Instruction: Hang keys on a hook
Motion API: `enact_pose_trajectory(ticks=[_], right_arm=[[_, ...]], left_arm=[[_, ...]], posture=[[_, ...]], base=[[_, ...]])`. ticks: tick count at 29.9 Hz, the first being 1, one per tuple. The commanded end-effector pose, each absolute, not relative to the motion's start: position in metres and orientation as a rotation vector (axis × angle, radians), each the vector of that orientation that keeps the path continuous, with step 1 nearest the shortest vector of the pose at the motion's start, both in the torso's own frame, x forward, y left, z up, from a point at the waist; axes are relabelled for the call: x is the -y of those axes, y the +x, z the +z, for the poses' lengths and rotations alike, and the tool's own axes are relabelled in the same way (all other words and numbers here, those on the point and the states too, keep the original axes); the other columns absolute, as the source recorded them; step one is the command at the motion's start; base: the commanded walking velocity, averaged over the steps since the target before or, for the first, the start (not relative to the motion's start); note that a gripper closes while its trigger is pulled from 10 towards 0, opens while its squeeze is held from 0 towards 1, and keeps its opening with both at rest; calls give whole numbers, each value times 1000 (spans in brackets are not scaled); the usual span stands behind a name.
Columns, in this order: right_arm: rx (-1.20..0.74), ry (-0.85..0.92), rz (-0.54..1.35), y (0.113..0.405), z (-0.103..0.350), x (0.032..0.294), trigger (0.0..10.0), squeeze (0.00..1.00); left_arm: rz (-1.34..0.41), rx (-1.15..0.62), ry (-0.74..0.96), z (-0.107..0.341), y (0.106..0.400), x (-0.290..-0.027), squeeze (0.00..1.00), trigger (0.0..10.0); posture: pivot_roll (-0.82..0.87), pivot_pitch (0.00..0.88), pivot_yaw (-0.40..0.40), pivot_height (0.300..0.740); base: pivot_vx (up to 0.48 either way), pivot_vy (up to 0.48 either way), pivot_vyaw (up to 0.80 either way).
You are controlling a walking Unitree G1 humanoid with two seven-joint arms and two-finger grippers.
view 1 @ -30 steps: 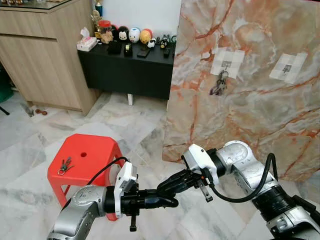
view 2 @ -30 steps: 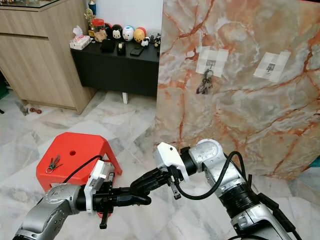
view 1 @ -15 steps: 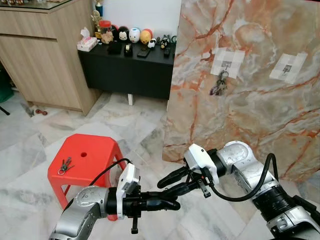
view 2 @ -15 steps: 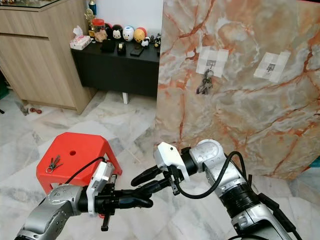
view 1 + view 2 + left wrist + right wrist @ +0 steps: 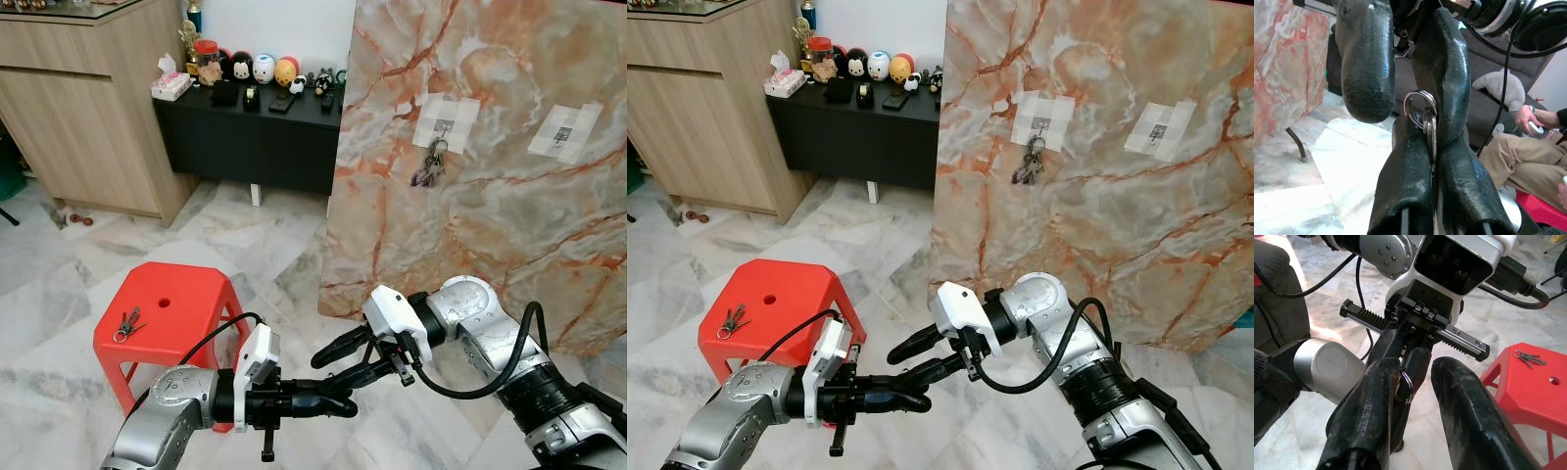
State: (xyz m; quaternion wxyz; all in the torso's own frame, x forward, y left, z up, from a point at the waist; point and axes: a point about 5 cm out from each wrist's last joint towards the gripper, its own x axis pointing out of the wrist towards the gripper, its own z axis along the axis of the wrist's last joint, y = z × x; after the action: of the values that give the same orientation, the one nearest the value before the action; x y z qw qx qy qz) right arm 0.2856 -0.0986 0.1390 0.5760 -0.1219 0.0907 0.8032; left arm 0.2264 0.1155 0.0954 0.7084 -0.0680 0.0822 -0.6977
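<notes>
You see a red stool (image 5: 171, 313) | white-grey veined marble floor (image 5: 255, 245) | cream slab with orange-rust veins (image 5: 490, 196) | black gripper fingers (image 5: 1364, 63) clamping a silver key ring (image 5: 1420, 105) (metal glints) | black console (image 5: 250, 137) | pale wood cabinet (image 5: 88, 108).
</notes>
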Motion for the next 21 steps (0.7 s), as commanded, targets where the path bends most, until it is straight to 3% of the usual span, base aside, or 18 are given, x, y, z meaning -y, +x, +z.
enact_pose_trajectory(ticks=[1,16,17,19,21], right_arm=[[-222,-330,1870,290,144,103,10000,0],[-295,-403,1869,288,134,108,10000,0],[-297,-403,1870,288,133,107,10000,710],[-305,-403,1875,287,132,107,10000,1000],[-309,-402,1878,286,132,107,10000,1000]], left_arm=[[-1557,-222,-109,90,226,-116,0,0],[-1533,-227,-84,87,228,-116,0,0],[-1533,-226,-83,87,228,-116,0,0],[-1531,-223,-83,87,228,-115,0,0],[-1531,-222,-84,87,229,-115,0,0]], posture=[[23,0,-92,740],[21,0,-90,740],[21,0,-90,740],[22,0,-91,740],[22,0,-91,740]], base=[[0,0,0],[0,0,0],[0,0,0],[0,0,0],[0,0,0]])
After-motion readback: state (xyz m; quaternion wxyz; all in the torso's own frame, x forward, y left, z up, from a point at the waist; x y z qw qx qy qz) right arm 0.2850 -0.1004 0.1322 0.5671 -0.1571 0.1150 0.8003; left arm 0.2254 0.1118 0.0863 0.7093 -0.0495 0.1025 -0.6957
